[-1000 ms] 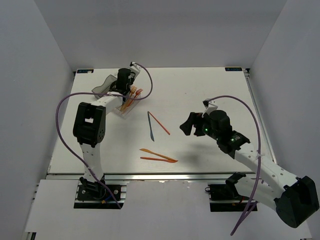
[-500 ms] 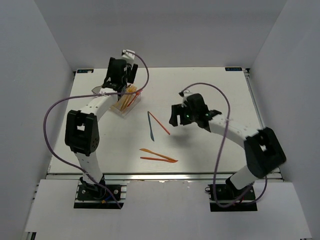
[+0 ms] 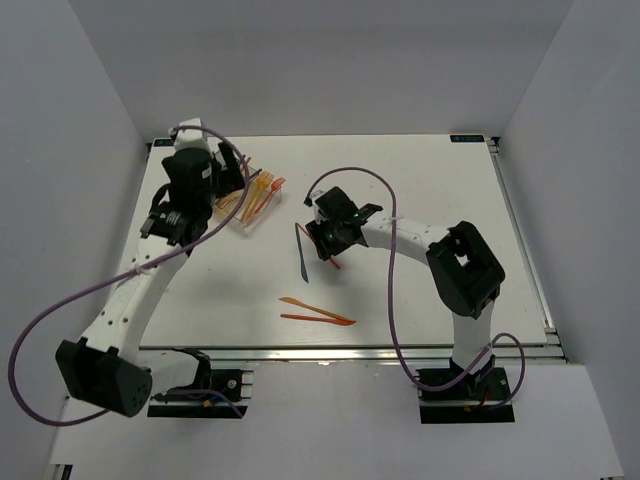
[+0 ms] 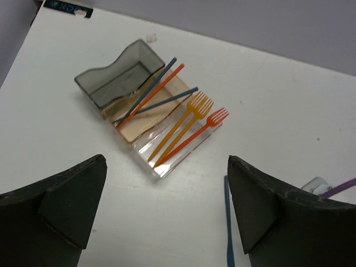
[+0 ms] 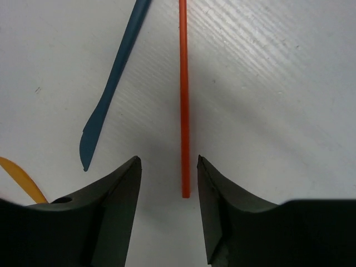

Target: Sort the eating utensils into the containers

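The red-orange utensil [image 5: 183, 100] lies flat on the worktop [image 5: 278, 83], its near end between the right fingers [image 5: 114, 206]. They stand partly apart, one on each side, and do not pinch it. You straddle the slim stem crosswise so that a squeeze should catch it. A dark blue knife [image 5: 114, 72] lies just beside it, outside the fingers. Two orange pieces [image 3: 320, 319] rest nearer the arm bases. The bins [image 4: 119, 83] sit side by side at the far left, with two forks [image 4: 186, 125] in the clear one and long handles slanting across the amber one, propped on its rim. The left fingers [image 4: 61, 200] hang above them, spread wide and holding nothing.
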